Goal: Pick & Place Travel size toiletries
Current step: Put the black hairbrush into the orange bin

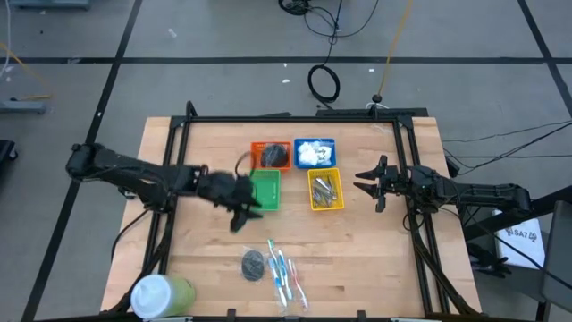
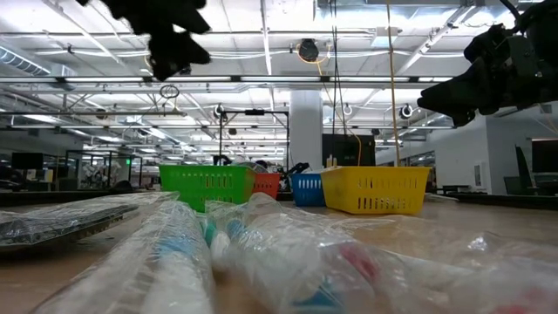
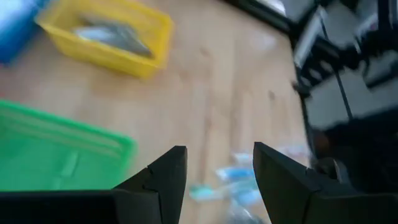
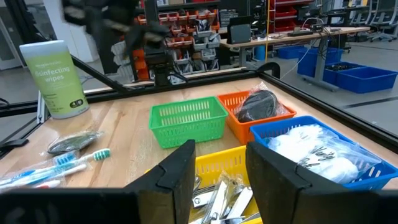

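Meanwhile, the left end effector (image 1: 241, 213) hung released and empty just beside the green basket (image 1: 265, 189), between it and the toothbrushes (image 1: 284, 271) lying loose on the bench (image 1: 375, 259). A dark disc (image 1: 253, 263) lay beside them. Clippers (image 1: 323, 190) already filled the yellow basket (image 1: 338, 172), white packets (image 1: 311, 153) the blue basket (image 1: 312, 141), and another disc (image 1: 273, 156) the orange basket (image 1: 256, 148). It seemed between picks; next it likely needed to descend on a toothbrush. The right end effector (image 1: 372, 186) waited released beside the yellow basket.
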You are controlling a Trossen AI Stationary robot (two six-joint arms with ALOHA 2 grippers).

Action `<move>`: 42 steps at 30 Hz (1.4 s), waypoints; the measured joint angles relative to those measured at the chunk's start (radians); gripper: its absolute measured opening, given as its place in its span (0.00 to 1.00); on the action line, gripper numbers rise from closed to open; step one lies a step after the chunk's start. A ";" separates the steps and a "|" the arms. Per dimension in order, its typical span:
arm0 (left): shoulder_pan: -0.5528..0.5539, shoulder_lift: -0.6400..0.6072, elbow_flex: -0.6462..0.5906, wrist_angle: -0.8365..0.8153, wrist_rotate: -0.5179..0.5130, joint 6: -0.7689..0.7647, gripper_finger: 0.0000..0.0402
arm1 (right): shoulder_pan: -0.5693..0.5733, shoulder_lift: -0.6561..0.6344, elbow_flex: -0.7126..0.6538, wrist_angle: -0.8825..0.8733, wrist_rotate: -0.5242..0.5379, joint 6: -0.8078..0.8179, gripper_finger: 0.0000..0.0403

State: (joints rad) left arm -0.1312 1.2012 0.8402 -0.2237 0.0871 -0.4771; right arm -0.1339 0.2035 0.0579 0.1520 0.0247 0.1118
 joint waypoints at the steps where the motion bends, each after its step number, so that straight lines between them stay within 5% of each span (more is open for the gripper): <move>1: -0.038 0.007 0.000 -0.007 -0.017 -0.017 0.45 | 0.000 0.000 0.000 0.000 0.000 0.000 0.32; 7: -0.237 0.104 0.000 -0.034 -0.192 -0.110 0.45 | 0.000 0.000 0.000 0.000 0.000 0.000 0.32; 15: -0.379 0.280 0.000 -0.035 -0.219 -0.336 0.45 | 0.000 0.000 0.000 0.000 0.000 0.000 0.32; 27: -0.375 0.482 0.000 0.199 -0.226 -0.140 0.45 | 0.000 0.000 0.000 0.000 0.000 0.000 0.32; 42: -0.351 0.529 0.000 0.219 -0.218 -0.117 0.45 | 0.000 0.000 0.000 0.000 0.000 0.000 0.32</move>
State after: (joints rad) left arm -0.4820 1.7306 0.8398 -0.0044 -0.1307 -0.5941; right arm -0.1337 0.2031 0.0579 0.1524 0.0250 0.1116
